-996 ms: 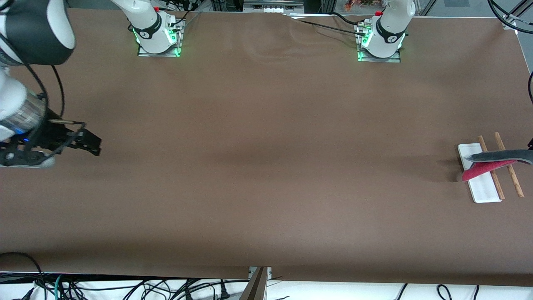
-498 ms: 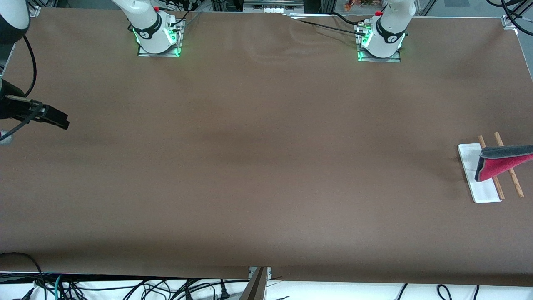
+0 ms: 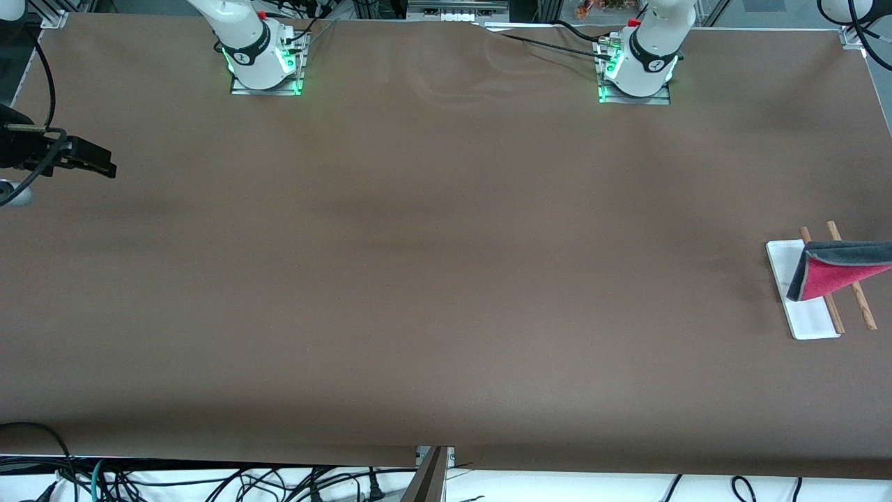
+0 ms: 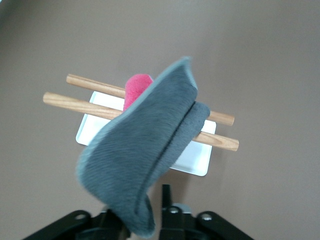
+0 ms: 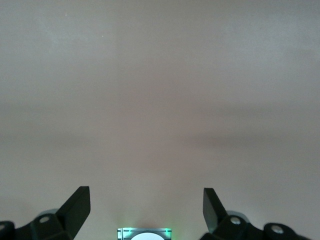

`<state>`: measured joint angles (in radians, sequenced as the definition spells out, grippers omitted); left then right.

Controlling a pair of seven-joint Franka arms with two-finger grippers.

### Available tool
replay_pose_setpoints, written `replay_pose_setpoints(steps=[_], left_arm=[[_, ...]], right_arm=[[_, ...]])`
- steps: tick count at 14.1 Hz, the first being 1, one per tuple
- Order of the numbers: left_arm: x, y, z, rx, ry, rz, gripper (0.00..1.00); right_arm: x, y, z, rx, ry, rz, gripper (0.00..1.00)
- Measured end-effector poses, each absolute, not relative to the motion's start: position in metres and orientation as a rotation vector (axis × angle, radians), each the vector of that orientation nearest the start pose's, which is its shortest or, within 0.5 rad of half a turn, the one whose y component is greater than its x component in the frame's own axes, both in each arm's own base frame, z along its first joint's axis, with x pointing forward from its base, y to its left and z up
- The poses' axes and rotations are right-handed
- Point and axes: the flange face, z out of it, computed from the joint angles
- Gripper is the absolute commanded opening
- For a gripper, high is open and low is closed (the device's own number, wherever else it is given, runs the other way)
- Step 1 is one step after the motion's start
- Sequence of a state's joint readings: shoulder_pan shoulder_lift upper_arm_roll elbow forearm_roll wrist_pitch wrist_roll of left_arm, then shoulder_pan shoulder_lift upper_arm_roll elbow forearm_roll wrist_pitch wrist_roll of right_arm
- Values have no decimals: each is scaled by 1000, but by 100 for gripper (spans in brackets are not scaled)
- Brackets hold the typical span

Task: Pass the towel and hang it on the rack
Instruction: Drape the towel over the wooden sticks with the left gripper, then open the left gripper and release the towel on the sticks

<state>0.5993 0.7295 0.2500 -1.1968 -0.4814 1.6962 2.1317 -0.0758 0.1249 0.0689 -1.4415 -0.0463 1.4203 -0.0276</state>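
Note:
The towel (image 3: 833,268), grey on top and pink-red beneath, hangs tilted over the rack at the left arm's end of the table. The rack has a white base (image 3: 805,317) and two brown rods (image 3: 864,307). In the left wrist view the grey towel (image 4: 145,150) lies across both rods (image 4: 70,100) above the white base (image 4: 195,157), with a pink end (image 4: 136,87) showing past them. My left gripper (image 4: 145,212) is opening at the towel's near corner; both fingers show. It is out of the front view. My right gripper (image 3: 104,166) is open and empty (image 5: 146,200).
The brown table cover (image 3: 446,279) stretches between the two arms. The right arm's base (image 3: 261,59) and the left arm's base (image 3: 637,70) stand along the table's edge farthest from the front camera. Cables (image 3: 209,481) hang below the near edge.
My right gripper has drawn back toward the right arm's end of the table. The towel has shifted over the rods toward the table's end, its pink side now hanging down.

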Motion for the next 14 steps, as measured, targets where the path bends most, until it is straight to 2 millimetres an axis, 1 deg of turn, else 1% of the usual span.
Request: replay_pose_setpoints(steps=[2, 5, 7, 11, 14], left_arm=[[546, 483, 349, -2736, 1900, -475, 100], [549, 486, 360, -2706, 1891, -477, 100], [545, 493, 365, -2702, 1873, -479, 100], [537, 507, 369, -2671, 1858, -482, 100], [540, 510, 382, -2635, 1858, -484, 100]], right_arm=[[575, -12, 601, -3166, -48, 242, 100], [576, -8, 599, -3164, -66, 248, 100], [577, -4, 597, -3163, -80, 251, 100], [582, -5, 592, -3163, -77, 253, 100], [583, -6, 591, -3163, -76, 253, 100]])
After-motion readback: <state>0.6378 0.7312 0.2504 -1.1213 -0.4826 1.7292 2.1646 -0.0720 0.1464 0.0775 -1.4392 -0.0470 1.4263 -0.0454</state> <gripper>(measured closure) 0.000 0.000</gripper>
